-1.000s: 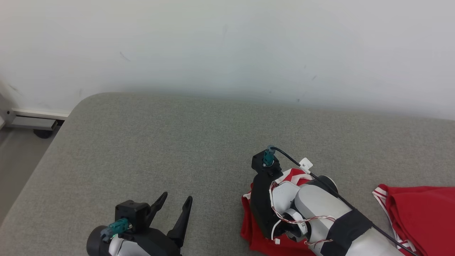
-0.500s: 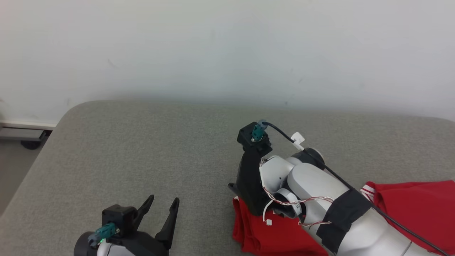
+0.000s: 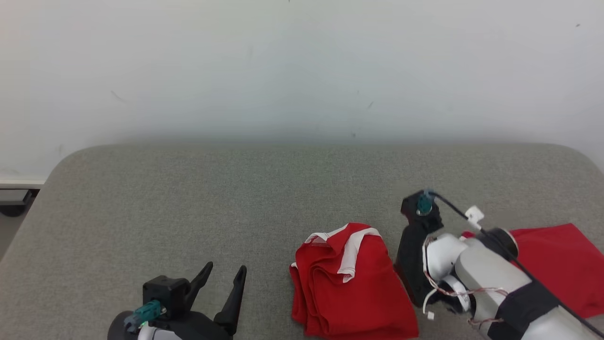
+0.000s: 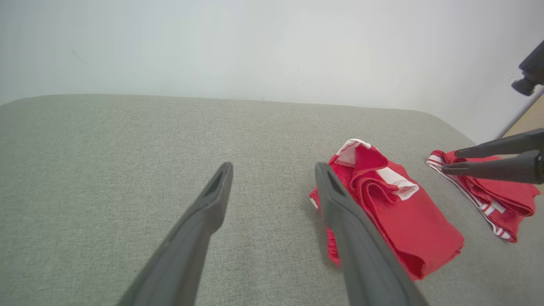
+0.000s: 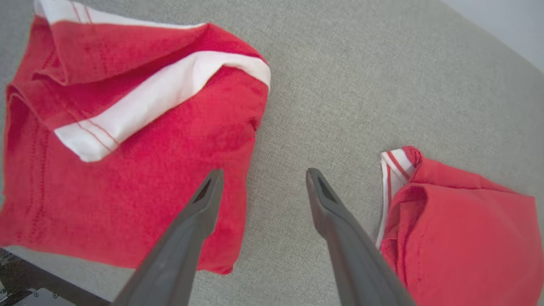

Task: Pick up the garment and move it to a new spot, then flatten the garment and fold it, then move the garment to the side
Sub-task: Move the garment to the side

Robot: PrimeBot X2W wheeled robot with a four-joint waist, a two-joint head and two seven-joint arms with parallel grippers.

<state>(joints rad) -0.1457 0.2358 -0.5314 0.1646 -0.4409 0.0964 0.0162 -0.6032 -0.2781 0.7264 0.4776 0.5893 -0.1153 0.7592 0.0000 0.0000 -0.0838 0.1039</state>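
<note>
- The right claw (image 5: 263,171) hangs open and empty, fingers pointing down at the bare strip of counter (image 3: 188,198) between two red pieces; one finger sits over the edge of the folded garment (image 3: 351,283); if the arm dips or swings left from here, I'd expect that finger to catch the hem and drag the fold apart
- The folded garment lies right of the counter's middle, just left of that claw, in a thick uneven stack; its white-trimmed flap (image 3: 351,250) stands loose on top; any nudge or a hasty re-grip could flip it open and cost the fold
- Its near edge seems close to the counter's front rim in the right wrist view; a push toward the robot might slide it off
- A second red garment (image 3: 566,264) lies just right of the claw, apart from the first; same colour, similar trim; a grab aimed loosely could take the wrong piece, or both
- The left claw (image 3: 225,271) rests open and empty, well left of the garment; if it reaches across, its fingers could plough into the stack's side rather than under it
</note>
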